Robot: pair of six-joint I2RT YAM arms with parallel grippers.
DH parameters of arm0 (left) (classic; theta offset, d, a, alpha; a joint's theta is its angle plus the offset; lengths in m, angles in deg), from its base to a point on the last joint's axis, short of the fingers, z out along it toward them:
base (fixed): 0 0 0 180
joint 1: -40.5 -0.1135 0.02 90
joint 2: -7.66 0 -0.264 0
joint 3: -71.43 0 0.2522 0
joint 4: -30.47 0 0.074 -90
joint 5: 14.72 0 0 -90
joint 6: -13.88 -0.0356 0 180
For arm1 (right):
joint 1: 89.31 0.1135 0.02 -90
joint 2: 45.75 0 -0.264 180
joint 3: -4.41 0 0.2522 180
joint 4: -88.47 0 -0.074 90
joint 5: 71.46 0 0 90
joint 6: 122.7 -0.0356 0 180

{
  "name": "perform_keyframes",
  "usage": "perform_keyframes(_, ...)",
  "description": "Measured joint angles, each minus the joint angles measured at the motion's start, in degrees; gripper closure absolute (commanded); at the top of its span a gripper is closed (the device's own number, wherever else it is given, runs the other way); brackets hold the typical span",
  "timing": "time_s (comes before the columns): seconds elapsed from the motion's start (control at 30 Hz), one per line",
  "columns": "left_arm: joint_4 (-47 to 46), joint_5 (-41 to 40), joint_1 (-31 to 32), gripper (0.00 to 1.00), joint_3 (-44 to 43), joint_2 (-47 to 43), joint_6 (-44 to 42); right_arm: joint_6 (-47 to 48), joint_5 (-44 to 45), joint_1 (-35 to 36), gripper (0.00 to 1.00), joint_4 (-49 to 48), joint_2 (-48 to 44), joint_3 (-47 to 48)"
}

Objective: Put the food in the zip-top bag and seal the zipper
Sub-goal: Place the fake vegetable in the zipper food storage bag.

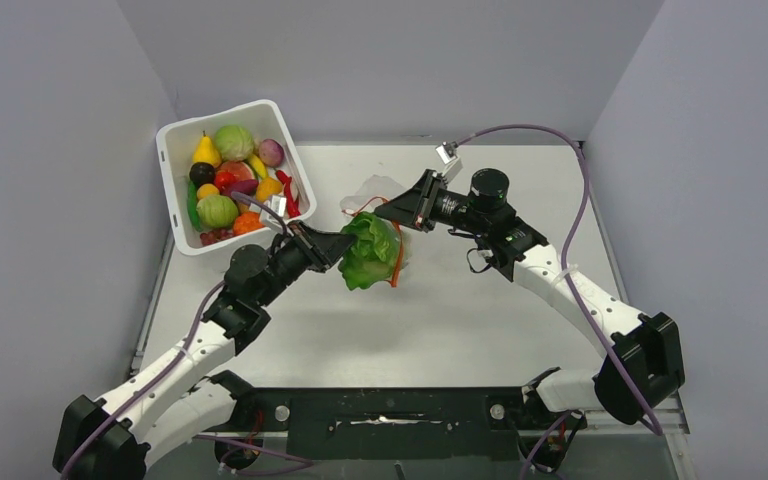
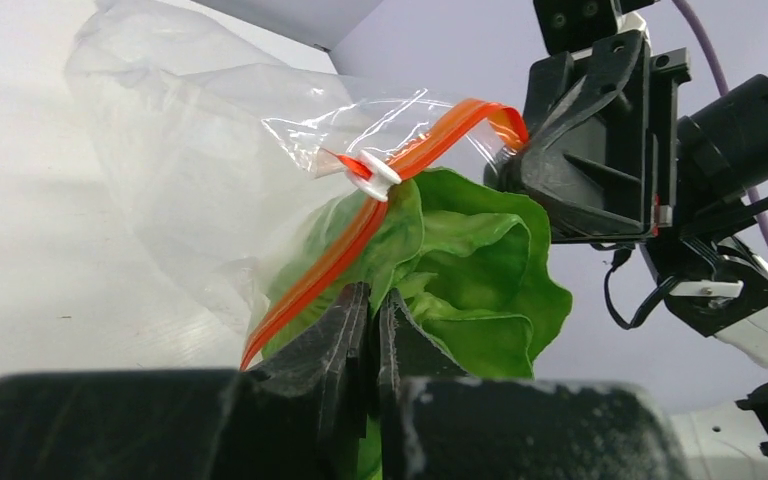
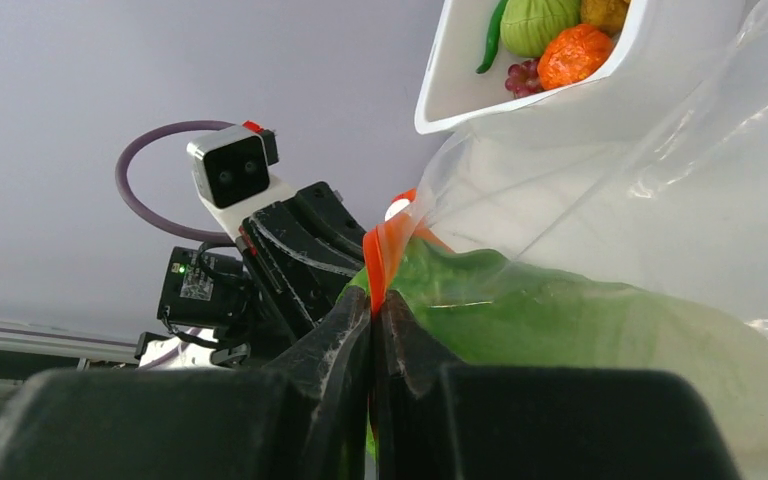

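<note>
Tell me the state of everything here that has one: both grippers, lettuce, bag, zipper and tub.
left gripper, jaws shut on the lettuce
right gripper, jaws shut on the zipper
lettuce, held up, partly inside the zip-top bag
zip-top bag, hanging open, held up by its zipper
zipper, unsealed
white tub, loaded with toy fruit and vegetables

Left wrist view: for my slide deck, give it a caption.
The left end effector pinches lettuce partly inside the clear bag; the right end effector holds its orange zipper.
</note>
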Motion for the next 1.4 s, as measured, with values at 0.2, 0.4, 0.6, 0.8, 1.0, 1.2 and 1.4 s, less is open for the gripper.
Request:
perform_keyframes(0.2, 0.5, -0.3, 0.0, 0.66, -0.6, 1.8, -1.6, -0.5, -1.1, 0.0, 1.00, -0.3, 0.0, 0.0)
perform_keyframes(0.4, 6.6, 0.0, 0.0, 0.44, -7.5, 1.7, -4.9, 0.8, -1.4, -0.6, 1.00, 1.1, 0.0, 0.0)
perform_keyframes(0.6, 16.1, -2.2, 0.0, 0.46, -13.2, -4.3, -10.4, 2.0, -1.4, -3.1, 1.00, 3.1, 0.0, 0.0)
perform_keyframes(0.8, 23.8, -5.7, 0.0, 0.60, -14.1, -7.6, -14.4, 1.0, -1.8, -5.2, 1.00, 3.1, -0.2, 0.0)
perform_keyframes(1.0, 24.5, -4.1, 0.0, 0.61, -8.3, -6.8, -14.8, -1.3, -1.8, -6.4, 1.00, 2.7, -2.4, 0.0)
perform_keyframes(1.2, 23.8, -3.7, 0.0, 0.61, -3.1, -3.9, -14.7, -3.0, -2.6, -6.5, 1.00, 0.5, -3.4, 0.0)
perform_keyframes(1.4, 14.6, 1.4, 0.0, 0.54, -0.3, 0.7, -13.2, -4.4, -3.0, -6.5, 1.00, -0.4, -3.4, 0.0)
